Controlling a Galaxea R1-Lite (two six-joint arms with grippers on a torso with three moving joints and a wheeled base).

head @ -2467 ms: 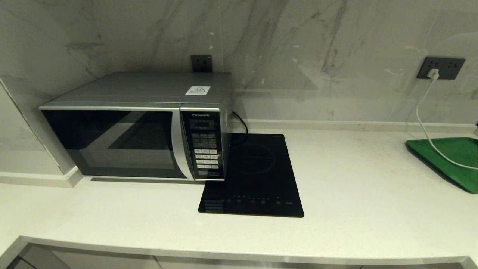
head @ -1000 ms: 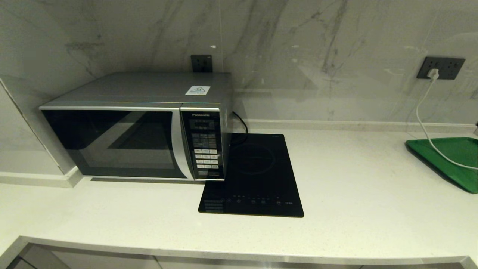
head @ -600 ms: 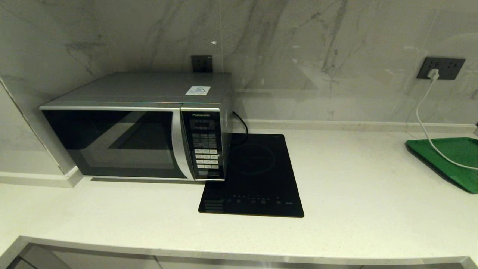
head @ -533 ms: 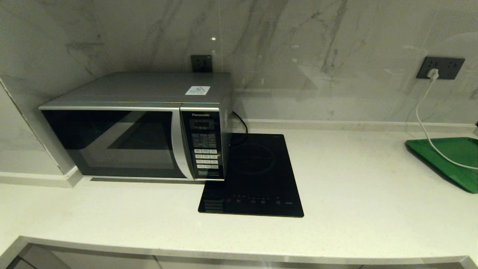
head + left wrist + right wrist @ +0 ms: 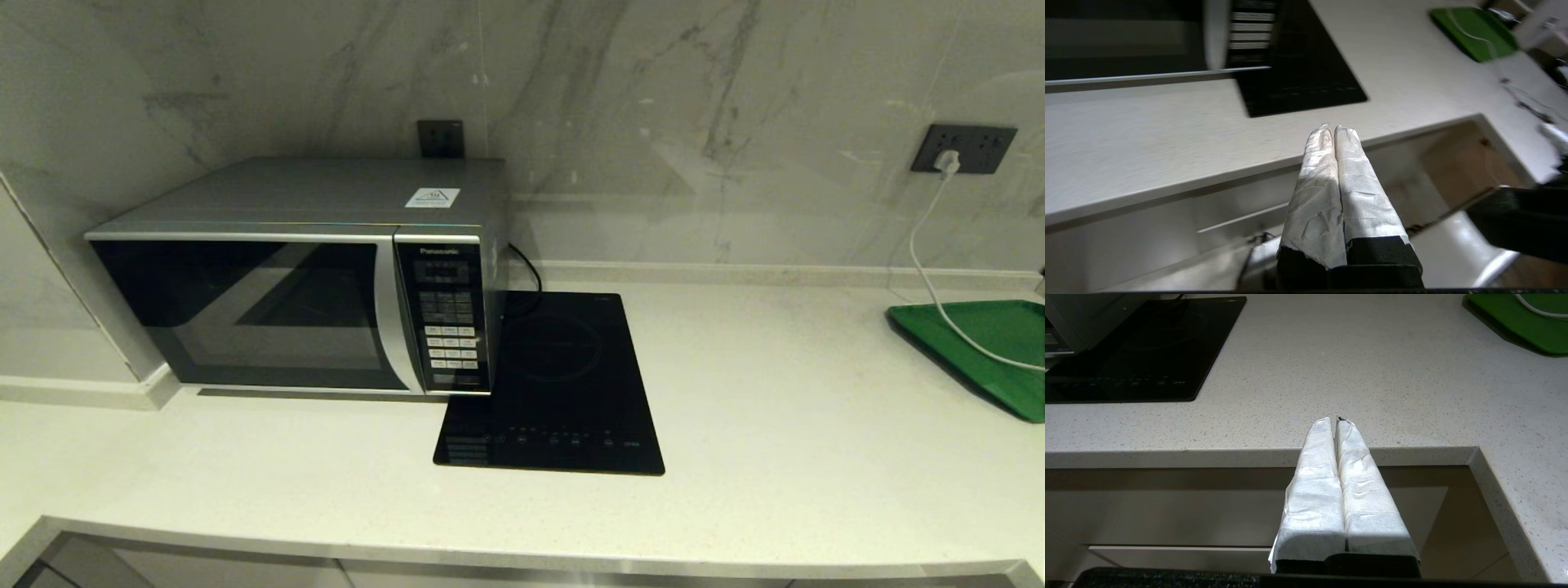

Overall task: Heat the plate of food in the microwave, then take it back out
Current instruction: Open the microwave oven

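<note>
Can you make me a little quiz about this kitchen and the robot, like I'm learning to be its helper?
1. True or false: the microwave door is closed.
2. What lies across the green tray? A) a spoon B) a white cable C) a cup
3. Fill in: the black hob sits to the ____ of the microwave in the head view.

Key:
1. True.
2. B; it runs down from the wall socket.
3. Right.

Bonus: both the left end effector and the right end effector are shut and empty.

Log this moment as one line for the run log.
microwave: door closed | plate of food: not in view | left gripper: shut, empty, off counter's front edge | right gripper: shut, empty, at counter edge
</note>
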